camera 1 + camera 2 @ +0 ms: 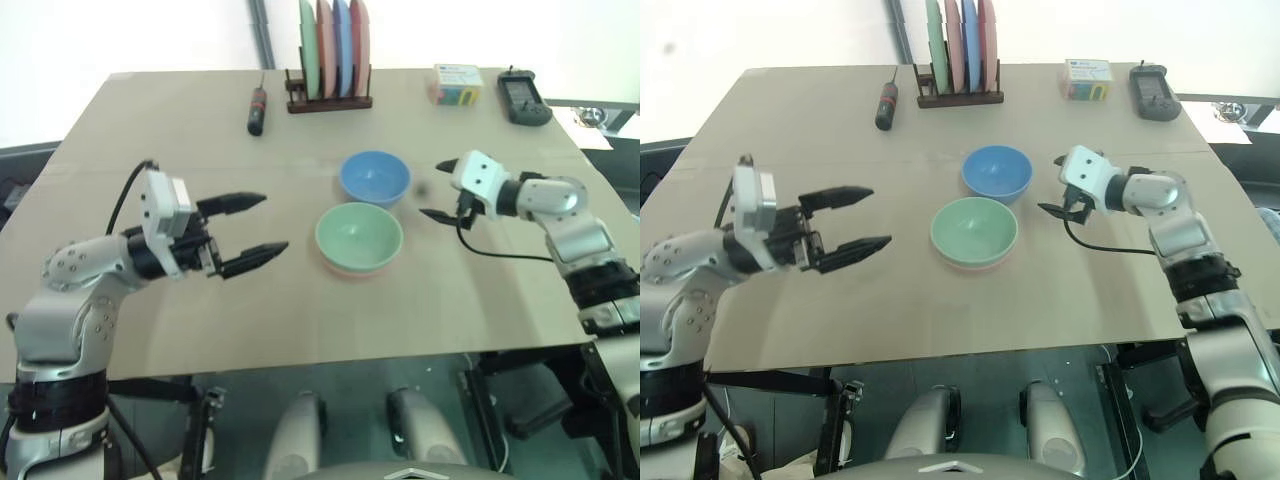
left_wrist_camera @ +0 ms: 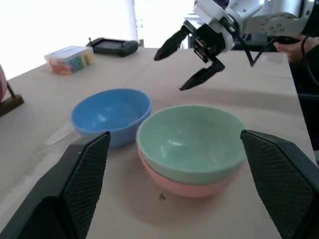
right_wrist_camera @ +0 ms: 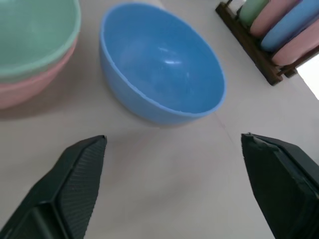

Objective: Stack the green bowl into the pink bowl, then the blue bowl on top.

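Note:
The green bowl (image 1: 359, 235) sits nested inside the pink bowl (image 2: 192, 184), whose rim just shows beneath it, at the middle of the table. The blue bowl (image 1: 374, 177) stands upright on the table just behind them, almost touching. My left gripper (image 1: 254, 230) is open and empty, a short way left of the stacked bowls, pointing toward them. My right gripper (image 1: 438, 190) is open and empty, close to the right side of the blue bowl (image 3: 162, 64) and pointing at it.
A wooden rack (image 1: 328, 100) of upright green, pink and blue plates stands at the table's back. A screwdriver (image 1: 257, 108) lies left of it. A small colourful box (image 1: 457, 84) and a black handheld device (image 1: 524, 98) sit at the back right.

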Motion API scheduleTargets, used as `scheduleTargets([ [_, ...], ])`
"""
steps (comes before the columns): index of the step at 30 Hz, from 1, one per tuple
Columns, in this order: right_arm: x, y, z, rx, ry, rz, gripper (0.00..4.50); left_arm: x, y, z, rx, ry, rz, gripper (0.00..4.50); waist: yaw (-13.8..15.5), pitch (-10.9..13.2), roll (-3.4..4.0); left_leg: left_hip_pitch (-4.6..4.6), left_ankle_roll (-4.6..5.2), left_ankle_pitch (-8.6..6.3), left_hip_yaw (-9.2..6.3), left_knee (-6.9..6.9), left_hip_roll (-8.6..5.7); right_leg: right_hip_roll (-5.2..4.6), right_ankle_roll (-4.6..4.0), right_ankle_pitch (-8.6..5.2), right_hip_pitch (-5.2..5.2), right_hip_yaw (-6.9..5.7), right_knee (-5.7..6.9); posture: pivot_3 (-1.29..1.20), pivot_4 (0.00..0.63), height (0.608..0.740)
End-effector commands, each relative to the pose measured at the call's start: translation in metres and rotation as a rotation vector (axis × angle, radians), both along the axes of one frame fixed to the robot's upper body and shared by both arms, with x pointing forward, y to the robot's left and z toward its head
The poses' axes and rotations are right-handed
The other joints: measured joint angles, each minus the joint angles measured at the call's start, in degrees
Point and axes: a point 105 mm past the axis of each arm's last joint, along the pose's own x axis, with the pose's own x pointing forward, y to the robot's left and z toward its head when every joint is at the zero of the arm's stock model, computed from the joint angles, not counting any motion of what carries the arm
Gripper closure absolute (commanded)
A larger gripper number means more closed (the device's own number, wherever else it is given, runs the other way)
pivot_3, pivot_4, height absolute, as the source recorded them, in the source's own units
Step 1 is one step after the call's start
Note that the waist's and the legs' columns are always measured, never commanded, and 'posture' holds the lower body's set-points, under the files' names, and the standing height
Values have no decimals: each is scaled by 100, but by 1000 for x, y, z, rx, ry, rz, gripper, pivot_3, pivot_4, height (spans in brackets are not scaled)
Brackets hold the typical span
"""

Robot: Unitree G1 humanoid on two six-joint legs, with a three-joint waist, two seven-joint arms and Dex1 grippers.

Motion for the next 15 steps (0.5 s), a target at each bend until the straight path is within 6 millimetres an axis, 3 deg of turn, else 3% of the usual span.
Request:
scheduleTargets([
  [1, 8, 11, 7, -96, -107, 75, 0, -17, 2, 14, 42, -80, 20, 55, 2, 1, 0, 0, 0, 0, -2, -2, 0, -1, -1, 0, -1, -1, 0, 0, 150, 740],
  [11, 12, 41, 4, -107, -100, 173, 0, -58, 19, 33, -94, -50, 9, 55, -58, 4, 3, 10, -1, 0, -3, -2, 0, -1, -13, -6, 1, -3, 11, 0, 150, 740],
  [12, 13, 44, 1, -113, -94, 177, 511, -62, 20, 34, -118, -35, 6, 0, -70, 4, 3, 8, -1, 0, -4, -2, 1, -1, -13, -6, 0, -3, 11, 0, 150, 740],
  [14, 13, 48, -2, -124, -83, 184, 1053, -66, 20, 35, -142, -14, 3, 0, -76, 4, 4, 9, -1, 0, -3, -3, 1, -1, -13, -6, 1, -3, 11, 0, 150, 740],
  [15, 13, 49, -3, -124, -82, 183, 1633, -68, 19, 35, -150, -5, -1, 0, -77, 4, 4, 10, -1, 0, -3, -3, 1, -1, -13, -6, 1, -3, 12, 0, 150, 740],
])
